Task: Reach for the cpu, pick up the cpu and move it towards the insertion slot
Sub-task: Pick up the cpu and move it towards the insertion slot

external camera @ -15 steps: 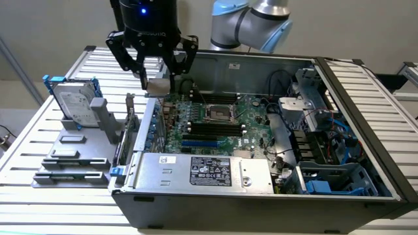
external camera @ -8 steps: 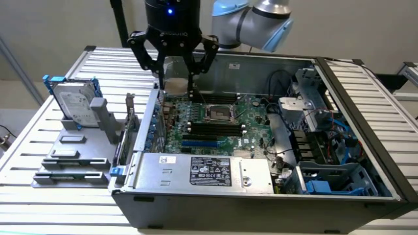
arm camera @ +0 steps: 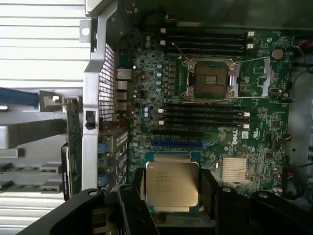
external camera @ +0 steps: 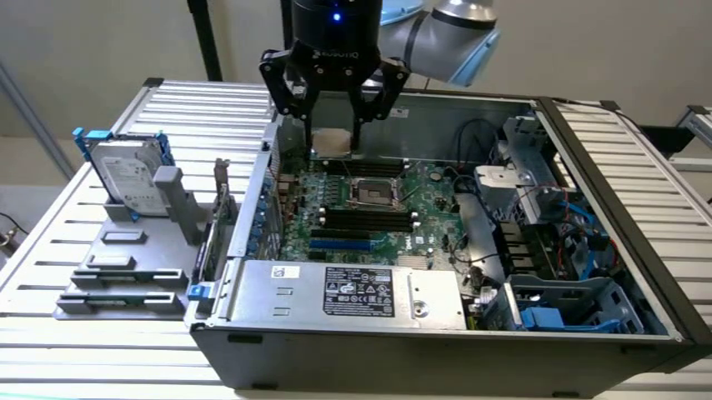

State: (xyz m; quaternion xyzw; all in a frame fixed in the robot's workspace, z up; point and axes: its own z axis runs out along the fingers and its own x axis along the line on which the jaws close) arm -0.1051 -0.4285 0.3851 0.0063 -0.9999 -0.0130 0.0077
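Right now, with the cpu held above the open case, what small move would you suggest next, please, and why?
Probably a short travel over the motherboard toward the insertion slot. The hand grips the cpu by its edges, clear of the board, hanging near the case's back wall. In the wrist view the cpu sits apart from the slot, with black memory slots between them.

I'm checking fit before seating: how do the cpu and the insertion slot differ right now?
The cpu is held up between the gripper jaws above the board; the insertion slot sits fixed on the motherboard. The cpu shows a plain shiny metal face, while the insertion slot is a silver frame around a dark centre. The cpu looks slightly smaller than the insertion slot. Both are roughly square.
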